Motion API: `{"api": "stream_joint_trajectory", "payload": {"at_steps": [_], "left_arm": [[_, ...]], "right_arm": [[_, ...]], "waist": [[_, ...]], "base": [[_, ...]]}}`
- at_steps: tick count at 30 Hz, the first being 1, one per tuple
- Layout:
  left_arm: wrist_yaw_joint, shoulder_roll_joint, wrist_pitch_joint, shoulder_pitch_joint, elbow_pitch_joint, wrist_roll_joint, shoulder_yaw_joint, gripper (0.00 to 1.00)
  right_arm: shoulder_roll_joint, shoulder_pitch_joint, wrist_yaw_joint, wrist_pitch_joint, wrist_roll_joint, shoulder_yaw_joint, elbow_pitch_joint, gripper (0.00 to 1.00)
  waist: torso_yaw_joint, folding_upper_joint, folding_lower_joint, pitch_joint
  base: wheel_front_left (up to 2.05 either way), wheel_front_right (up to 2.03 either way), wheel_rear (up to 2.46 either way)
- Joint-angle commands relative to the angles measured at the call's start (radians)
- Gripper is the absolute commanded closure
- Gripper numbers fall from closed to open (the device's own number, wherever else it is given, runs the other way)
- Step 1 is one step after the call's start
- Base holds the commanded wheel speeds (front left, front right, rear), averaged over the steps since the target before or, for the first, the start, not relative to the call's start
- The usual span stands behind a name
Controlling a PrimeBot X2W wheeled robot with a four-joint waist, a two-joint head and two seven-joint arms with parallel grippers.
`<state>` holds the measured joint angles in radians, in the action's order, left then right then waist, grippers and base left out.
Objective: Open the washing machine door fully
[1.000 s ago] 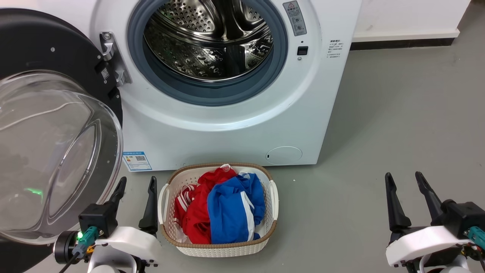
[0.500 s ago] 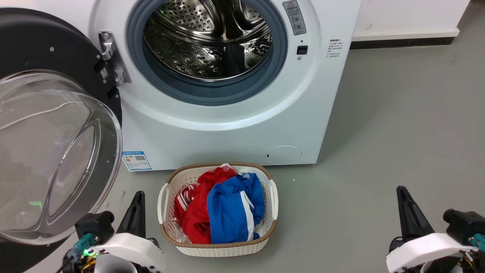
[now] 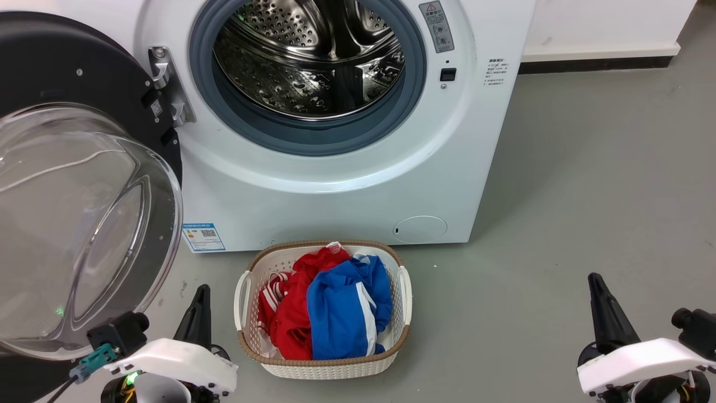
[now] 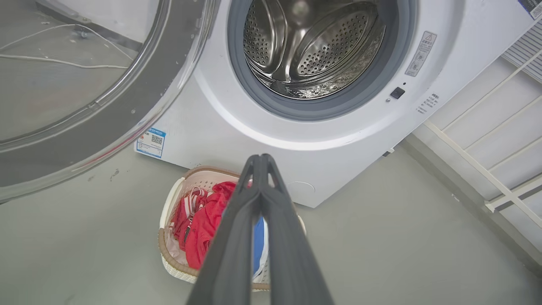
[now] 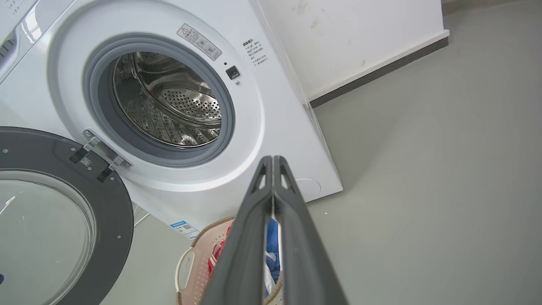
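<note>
The washing machine door (image 3: 84,196) is seen at nine o'clock in the head view. It is hung on its hinge (image 3: 165,84) at the left edge of the white machine (image 3: 335,190) and stands wide open, its glass bowl bulging toward the camera. The steel drum (image 3: 313,56) at twelve o'clock is uncovered. The door's lower rim is found just beside the left gripper (image 3: 201,291), whose fingers are pressed together on nothing. The right gripper (image 3: 594,278), at four o'clock, is likewise closed and empty. A laundry basket (image 3: 404,291) sits at six o'clock, and open grey floor (image 3: 570,184) is seen at three o'clock.
</note>
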<state>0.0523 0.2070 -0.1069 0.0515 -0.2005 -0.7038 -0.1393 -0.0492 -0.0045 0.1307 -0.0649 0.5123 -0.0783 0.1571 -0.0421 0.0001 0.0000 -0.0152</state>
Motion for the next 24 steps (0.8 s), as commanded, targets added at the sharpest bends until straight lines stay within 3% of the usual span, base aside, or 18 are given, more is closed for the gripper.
{"api": "stream_joint_trajectory", "payload": {"at_steps": [1, 24], "left_arm": [[-0.009, 0.0, 0.007, 0.031, 0.011, -0.033, 0.016, 1.0], [-0.065, -0.049, 0.075, 0.042, -0.005, -0.309, 0.092, 1.0]], "right_arm": [[-0.001, -0.031, 0.0, 0.004, 0.04, -0.003, -0.01, 1.0], [-0.001, -0.057, 0.0, 0.059, 0.375, -0.014, 0.02, 1.0]], "waist": [[0.001, -0.0001, 0.0, 0.0], [0.01, -0.0001, 0.0, 0.003]], "base": [[0.0, 0.0, 0.0], [0.0, 0.0, 0.0]]}}
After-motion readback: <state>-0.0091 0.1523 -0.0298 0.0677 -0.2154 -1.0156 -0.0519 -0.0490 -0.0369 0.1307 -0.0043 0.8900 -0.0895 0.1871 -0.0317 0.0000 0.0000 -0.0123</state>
